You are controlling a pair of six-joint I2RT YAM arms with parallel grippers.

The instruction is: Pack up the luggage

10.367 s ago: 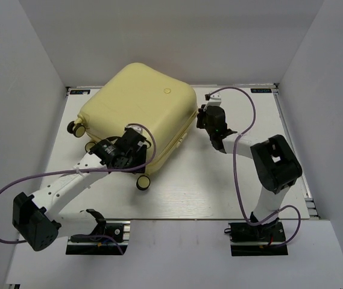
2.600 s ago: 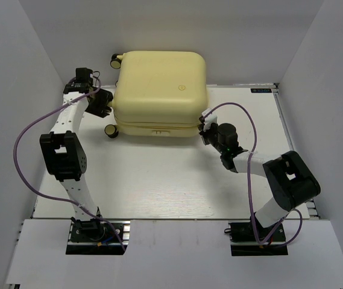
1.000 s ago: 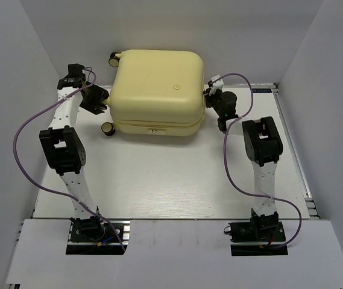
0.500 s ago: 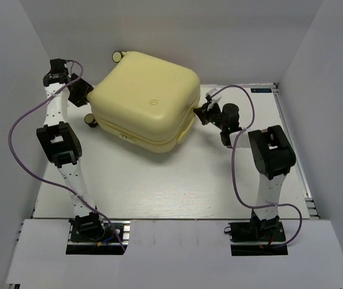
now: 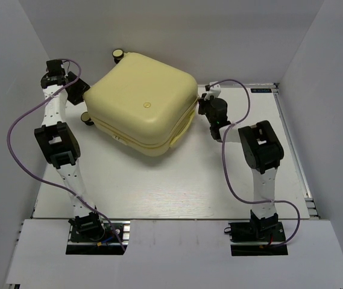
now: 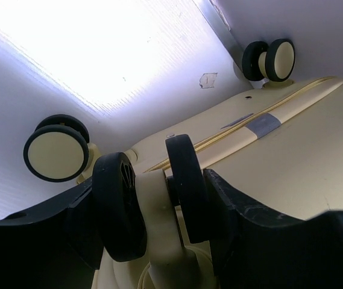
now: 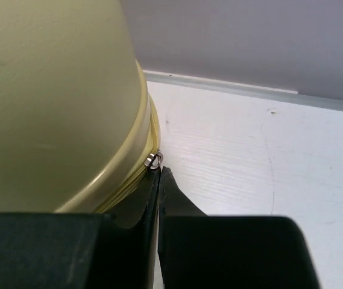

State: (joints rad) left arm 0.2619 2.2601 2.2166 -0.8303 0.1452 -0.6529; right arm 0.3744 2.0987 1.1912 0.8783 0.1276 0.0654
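At far left, left gripper (image 6: pixel 159 205): clamped on wheel (image 6: pixel 120 208)
Right gripper (image 7: pixel 158 174): pinched shut at zip seam (image 7: pixel 152 135)
Luggage (image 5: pixel 141 105): swung askew within a second; zipping probably underway

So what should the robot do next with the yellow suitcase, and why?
Probably slide the right end effector along the seam of the luggage, dragging the zipper pull. Its tips are shut right at that small metal pull, apparently pinching it, and the left end effector clamps a wheel, which should steady the case.
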